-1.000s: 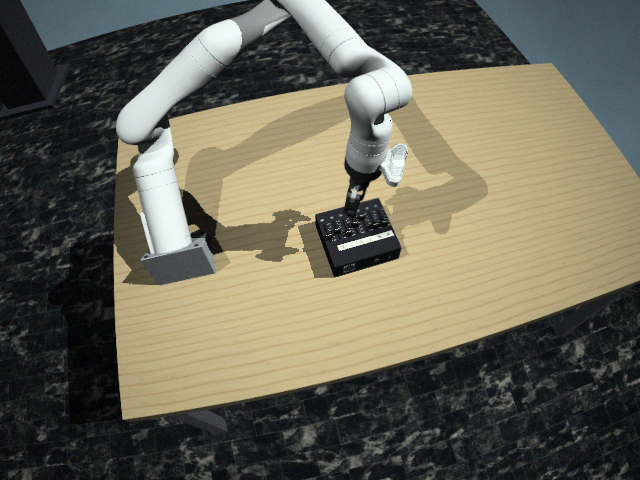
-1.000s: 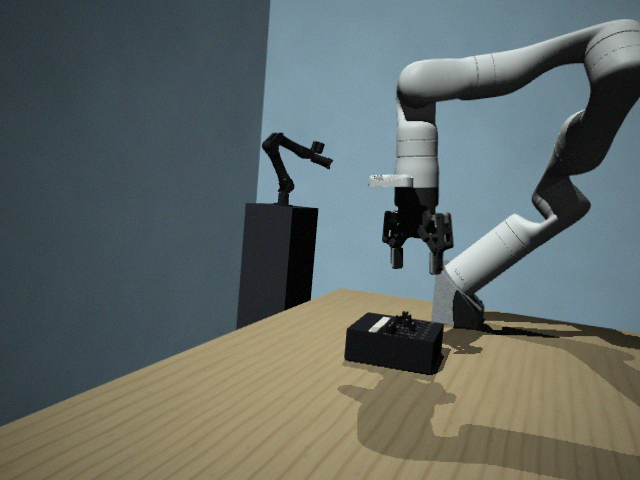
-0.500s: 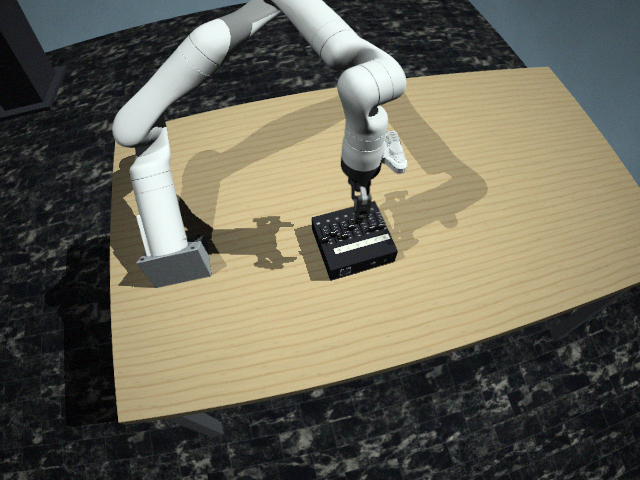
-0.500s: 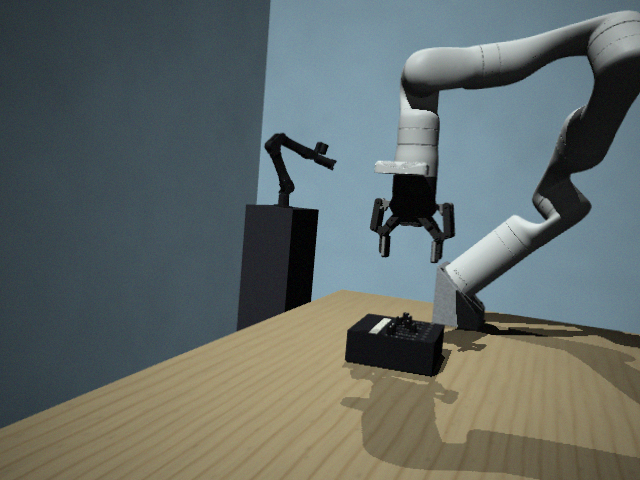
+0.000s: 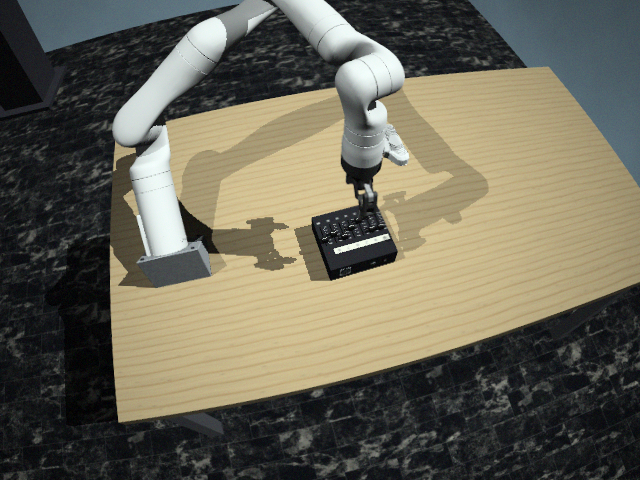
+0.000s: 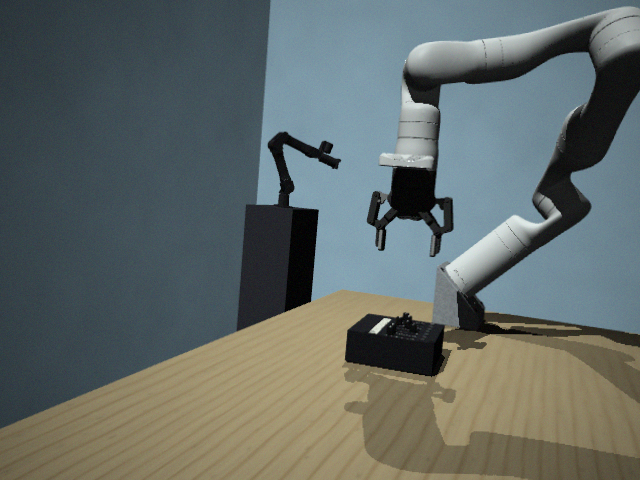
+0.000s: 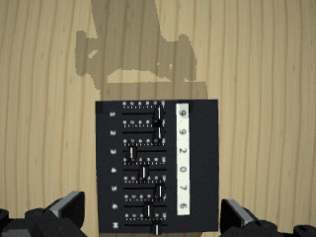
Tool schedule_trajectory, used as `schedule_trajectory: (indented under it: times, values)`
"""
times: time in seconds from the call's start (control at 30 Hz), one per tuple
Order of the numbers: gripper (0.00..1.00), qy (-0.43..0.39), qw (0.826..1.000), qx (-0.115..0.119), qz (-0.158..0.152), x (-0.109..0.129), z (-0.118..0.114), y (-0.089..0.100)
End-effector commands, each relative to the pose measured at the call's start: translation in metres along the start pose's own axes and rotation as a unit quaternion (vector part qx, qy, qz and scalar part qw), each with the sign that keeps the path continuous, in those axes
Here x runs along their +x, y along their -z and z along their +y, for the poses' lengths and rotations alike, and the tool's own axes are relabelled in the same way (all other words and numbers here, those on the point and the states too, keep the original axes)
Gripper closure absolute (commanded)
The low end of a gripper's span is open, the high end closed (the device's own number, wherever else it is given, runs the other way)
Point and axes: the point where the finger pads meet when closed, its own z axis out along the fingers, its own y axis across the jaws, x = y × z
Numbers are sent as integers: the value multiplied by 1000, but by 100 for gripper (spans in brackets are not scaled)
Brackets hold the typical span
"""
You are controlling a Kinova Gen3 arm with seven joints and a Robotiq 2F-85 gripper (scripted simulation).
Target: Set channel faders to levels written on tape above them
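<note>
The black lighting desk [image 5: 354, 245] stands on its feet on the wooden table; it also shows in the exterior view [image 6: 394, 343] and in the wrist view [image 7: 157, 165]. A white tape strip [image 7: 184, 158] carries the written levels beside a row of several faders [image 7: 148, 172], whose caps stand at different heights. My gripper [image 6: 408, 241] is open and empty, hanging well above the desk, fingers pointing down. In the top view my gripper [image 5: 366, 201] appears over the desk's far edge. Its fingers frame the bottom of the wrist view [image 7: 154, 220].
The arm's grey base [image 5: 174, 264] is bolted on the table to the left of the desk. A black pedestal [image 6: 277, 263] with a small dark arm stands beyond the table's far edge.
</note>
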Motion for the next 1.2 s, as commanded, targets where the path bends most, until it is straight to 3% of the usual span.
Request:
schedule_trajectory:
  times: [0.0, 0.77, 1.17]
  values:
    - [0, 2, 1000, -1, 2, 0, 0, 2]
    - [0, -4, 1000, 0, 2, 0, 0, 1]
    - [0, -90, 996, 13, -3, -1, -12, -8]
